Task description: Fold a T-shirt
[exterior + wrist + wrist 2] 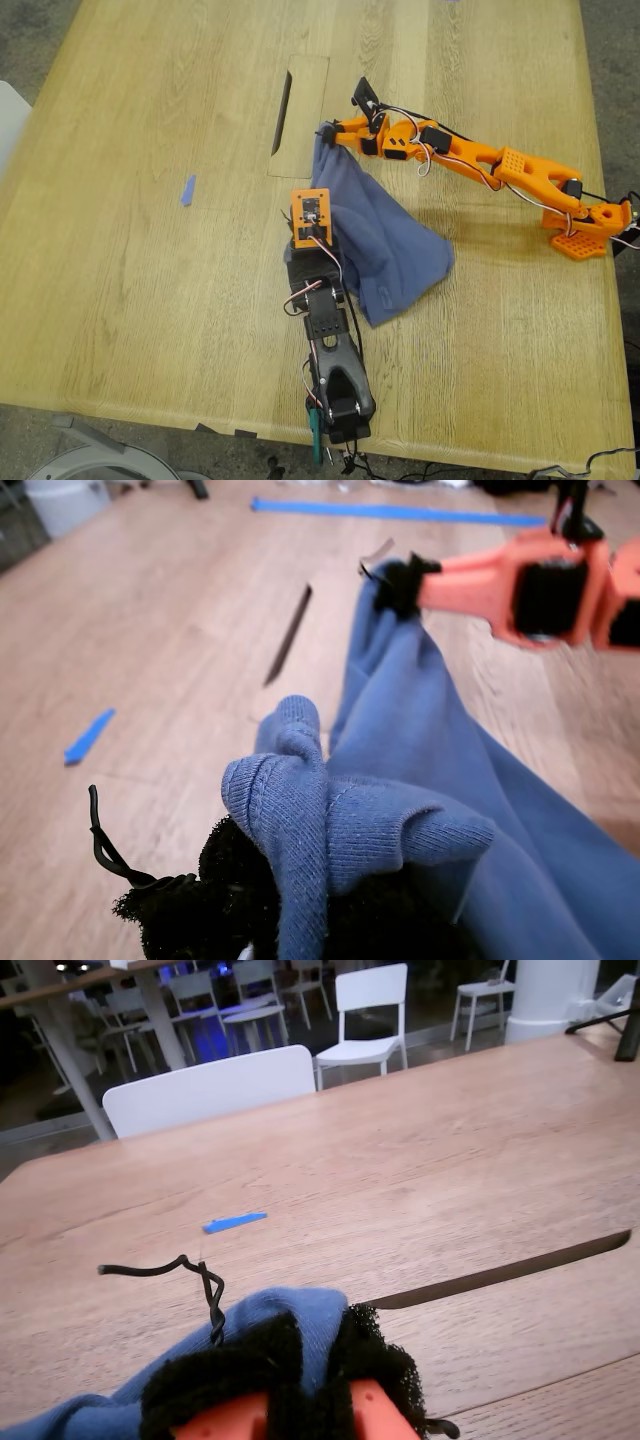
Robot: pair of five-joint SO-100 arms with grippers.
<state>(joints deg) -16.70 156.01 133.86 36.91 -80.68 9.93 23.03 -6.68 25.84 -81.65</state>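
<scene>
surface (150, 300): light wood, grain running up and down the exterior view; a dark slot (282, 112) with a rectangular inset panel sits near its middle.
background: second wrist view shows white chairs (375, 1015) and other furniture past the far edge.
T-shirt (385, 245): slate-blue, bunched, lifted at two points; stretched between both tools, with its lower part draped onto the surface toward the exterior view's right. No print visible.
my first tool (312, 240): on the black arm coming from the exterior view's bottom edge, orange camera block on top. Pressed together on a rolled hem of the shirt (330, 820); fabric is wadded over the black padded fingers (230, 880).
my second tool (328, 132): on the orange arm reaching in from the exterior view's right. Pinching a gathered corner of the shirt, just beside the slot; blue cloth shows between the black pads (270, 1360).
tape scrap (187, 190): small, blue, lying flat on the surface, well apart from the shirt toward the exterior view's left.
loose black thread (190, 1275): sticks out by my second tool.
</scene>
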